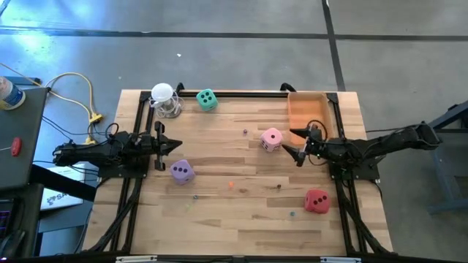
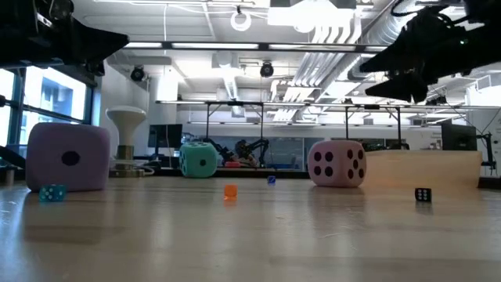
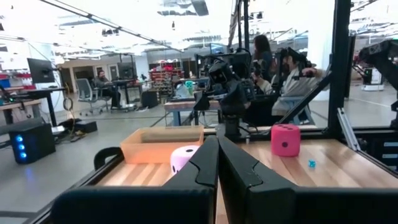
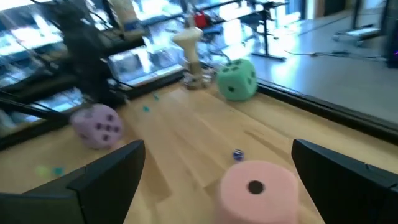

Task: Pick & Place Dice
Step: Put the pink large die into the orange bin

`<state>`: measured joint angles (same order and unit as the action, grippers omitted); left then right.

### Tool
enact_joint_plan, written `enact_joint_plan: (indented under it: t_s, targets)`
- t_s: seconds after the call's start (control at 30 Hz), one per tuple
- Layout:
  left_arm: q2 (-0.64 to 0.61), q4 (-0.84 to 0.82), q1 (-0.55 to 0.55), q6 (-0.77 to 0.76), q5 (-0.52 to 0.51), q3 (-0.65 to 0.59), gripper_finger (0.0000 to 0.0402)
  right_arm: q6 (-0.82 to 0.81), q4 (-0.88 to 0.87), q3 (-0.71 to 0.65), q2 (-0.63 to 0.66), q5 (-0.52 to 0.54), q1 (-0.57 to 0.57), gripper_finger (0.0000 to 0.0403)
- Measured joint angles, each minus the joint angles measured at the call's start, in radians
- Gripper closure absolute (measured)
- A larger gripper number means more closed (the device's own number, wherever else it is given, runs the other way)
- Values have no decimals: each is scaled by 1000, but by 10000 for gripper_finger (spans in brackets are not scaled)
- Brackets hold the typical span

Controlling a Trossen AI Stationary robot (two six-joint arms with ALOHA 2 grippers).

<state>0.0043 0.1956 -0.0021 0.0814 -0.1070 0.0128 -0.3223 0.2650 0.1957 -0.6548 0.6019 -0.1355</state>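
A: Dice are seen spread over the wooden counter (image 1: 241,219). The mint green die (image 1: 207,100) is set against the far edge, just beside a white round-topped object (image 1: 165,101) at the far left corner. The purple die (image 1: 182,171) is placed left of centre, the pink die (image 1: 271,139) right of centre, and the red die (image 1: 316,201) nearer the front right, close to the right edge.

B: How are the fingers held?

A: The left gripper (image 1: 161,146) is raised near the left edge, just beyond the purple die; its fingers (image 3: 199,168) are pressed together, as shown in its wrist view. The right gripper (image 1: 297,144) is held just beside the pink die, on its right, with fingers (image 4: 112,171) spread wide and nothing pinched; the die is framed between them in the right wrist view.

B: And open room?

A: An orange tray (image 1: 298,117) is lodged in the far right corner, behind the right gripper. The middle and front of the counter are occupied only by tiny coloured dice (image 1: 230,185), well apart from one another. The counter is bordered by a black frame (image 1: 139,109).
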Motion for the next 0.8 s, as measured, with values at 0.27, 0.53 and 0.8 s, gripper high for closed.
enact_joint_plan:
  t_s: [0.27, 0.53, 0.8]
  targets:
    - [0, 4, 0, 0, 0, 0, 401, 60, 78, 74, -202, 154, 1, 4]
    - [0, 9, 0, 0, 0, 0, 401, 10, 249, 80, -373, 137, 30, 4]
    - [0, 21, 0, -3, 0, 0, 401, -101, -66, 287, -508, 39, 132, 18]
